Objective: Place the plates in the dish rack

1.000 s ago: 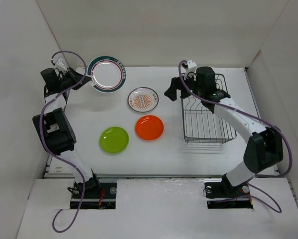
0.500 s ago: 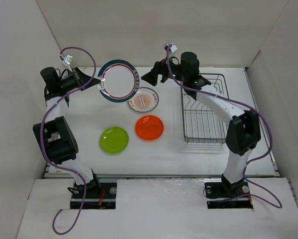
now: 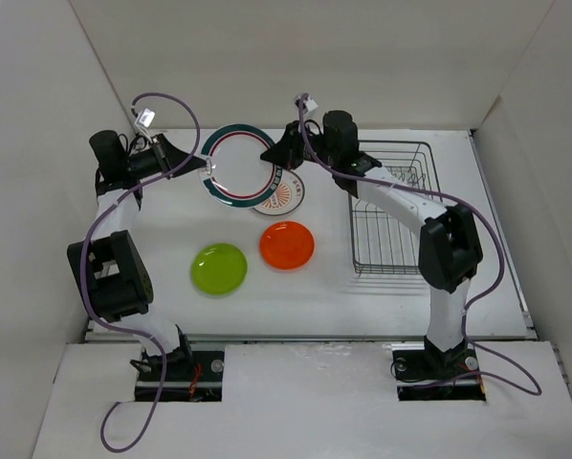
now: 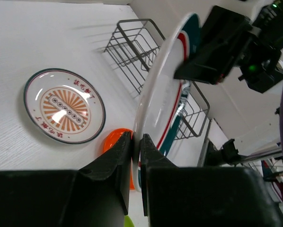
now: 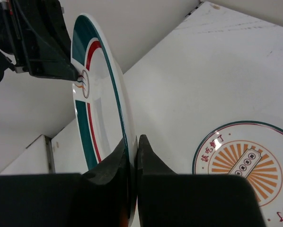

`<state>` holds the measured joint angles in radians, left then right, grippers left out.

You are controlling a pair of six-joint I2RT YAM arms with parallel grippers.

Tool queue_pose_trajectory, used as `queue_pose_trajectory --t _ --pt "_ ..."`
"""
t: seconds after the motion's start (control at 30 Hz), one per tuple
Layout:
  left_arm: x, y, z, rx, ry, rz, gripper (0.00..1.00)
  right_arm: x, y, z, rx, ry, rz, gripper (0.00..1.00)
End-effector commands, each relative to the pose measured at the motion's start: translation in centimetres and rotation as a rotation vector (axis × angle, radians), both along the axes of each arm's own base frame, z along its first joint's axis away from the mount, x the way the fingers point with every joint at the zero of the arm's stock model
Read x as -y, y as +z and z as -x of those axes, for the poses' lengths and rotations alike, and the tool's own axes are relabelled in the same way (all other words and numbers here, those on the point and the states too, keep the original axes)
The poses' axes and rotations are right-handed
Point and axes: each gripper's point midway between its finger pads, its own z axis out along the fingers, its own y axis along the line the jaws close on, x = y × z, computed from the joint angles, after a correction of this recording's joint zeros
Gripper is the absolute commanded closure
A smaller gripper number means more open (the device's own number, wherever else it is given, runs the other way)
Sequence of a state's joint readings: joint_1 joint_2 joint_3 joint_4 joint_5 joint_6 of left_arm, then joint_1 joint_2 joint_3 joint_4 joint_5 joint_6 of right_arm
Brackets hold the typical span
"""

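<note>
A white table [image 3: 171, 220] boxed in by plain white walls [image 3: 296, 57] carries everything here. The left gripper [image 4: 137, 142] is clamped on the rim of the green-rimmed plate [image 4: 163, 90], with its two dark fingers pressed against either face and the rim running up between them. The plate is held in the air above the table, and in the top view its white well and its teal and red rim bands show as a nearly full ring. Straight across from the left gripper, at the opposite rim, the right gripper [image 5: 132, 144] is closed tight on the same plate, so both arms grip it at once, one at each end of its width. Beneath the plate on the right gripper's side lies the sunburst plate [image 5: 245, 165], flat on the table and partly covered by the held plate in the top view. Farther toward the arm bases the orange plate [image 3: 287, 245] lies flat, roughly below the right gripper. Beside it, toward the left gripper's side, is the lime green plate [image 3: 219, 269], close to the orange one but not touching it. Out past the right gripper, away from the left one, the dish rack [image 3: 393, 215] stands on the table, a black wire frame, and the three flat plates all lie outside it
</note>
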<state>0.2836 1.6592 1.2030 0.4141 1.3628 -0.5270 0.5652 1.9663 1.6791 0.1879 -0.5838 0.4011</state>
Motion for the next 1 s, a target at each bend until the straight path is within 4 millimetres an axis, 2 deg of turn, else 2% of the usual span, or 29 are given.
queue_pose_trajectory --t 0.0,0.03,0.1,0.13,0.17,0.2,0.23,0.27,0.3,0.33,0.37,0.4,0.43,0.47,0.5,0.53,0.6,0.73,0.77,0.87,0.97 --pt "0.3 2.9 1.3 0.112 -0.014 -0.029 1.0 -0.8 4.6 1.6 0.093 0.062 -0.079 1.0" --pt "0.2 2.9 1.1 0.111 -0.002 -0.03 1.0 -0.7 4.0 1.5 0.083 0.053 -0.073 1.0" --pt "0.2 3.2 1.1 0.111 0.012 -0.032 1.0 0.0 4.8 2.1 0.086 0.032 -0.074 1.0" --pt "0.0 3.0 0.9 0.103 0.038 -0.04 0.91 0.8 5.1 1.9 0.085 0.004 -0.071 1.0" --pt "-0.1 2.6 0.7 0.092 0.055 -0.047 0.46 2.2 5.4 0.9 0.085 -0.063 -0.068 1.0" --pt "-0.3 3.1 0.6 0.11 0.075 -0.067 0.02 3.7 4.1 0.4 0.08 -0.12 -0.007 1.0" --pt "-0.7 2.5 0.3 0.063 0.127 -0.085 0.0 5.8 6.1 0.5 0.118 -0.19 0.012 1.0" --pt "-1.2 2.1 -0.3 0.097 0.158 -0.141 0.0 8.8 6.7 -1.4 0.136 -0.352 0.057 1.0" --pt "-1.6 2.2 -0.5 0.102 0.194 -0.169 0.0 10.5 6.5 -1.5 0.138 -0.43 0.108 1.0" --pt "-2.0 2.1 -0.9 0.097 0.224 -0.189 0.0 13.4 6.8 -1.1 0.134 -0.519 0.19 1.0" --pt "-2.7 1.8 -1.3 0.08 0.283 -0.219 0.0 15.1 7.0 -1.1 0.132 -0.591 0.237 1.0" --pt "-3.1 1.7 -1.4 0.079 0.314 -0.243 0.0 18.3 7.1 -1.8 0.124 -0.734 0.293 1.0" --pt "-3.7 1.5 -1.7 0.092 0.339 -0.28 0.0 20.5 6.2 -1.4 0.08 -0.8 0.359 1.0" --pt "-4.5 1.4 -2.0 0.078 0.396 -0.316 0.0 21.8 7.2 -0.9 0.089 -0.851 0.376 1.0" --pt "-5.0 1.2 -2.2 0.072 0.418 -0.338 0.0 24.3 7.4 -1.0 0.079 -0.951 0.411 1.0" --pt "-5.3 1.7 -2.4 0.082 0.434 -0.356 0.0 25.7 6.8 -0.6 0.055 -0.993 0.455 1.0" --pt "-6.4 1.4 -2.8 0.07 0.49 -0.397 0.0 27.4 7.9 0.0 0.058 -1.066 0.474 1.0" --pt "-7.7 1.1 -3.0 0.04 0.566 -0.443 0.0 31.0 7.8 0.9 0.028 -1.242 0.557 1.0" --pt "-8.0 1.9 -3.0 0.062 0.586 -0.458 0.0 31.5 8.0 1.2 0.028 -1.259 0.566 1.0" --pt "-9.5 1.8 -3.1 0.046 0.655 -0.486 0.0 32.9 6.6 1.3 0.003 -1.296 0.614 1.0" --pt "-10.1 1.8 -3.1 0.041 0.676 -0.491 0.0 33.2 5.6 1.4 -0.008 -1.303 0.642 1.0"
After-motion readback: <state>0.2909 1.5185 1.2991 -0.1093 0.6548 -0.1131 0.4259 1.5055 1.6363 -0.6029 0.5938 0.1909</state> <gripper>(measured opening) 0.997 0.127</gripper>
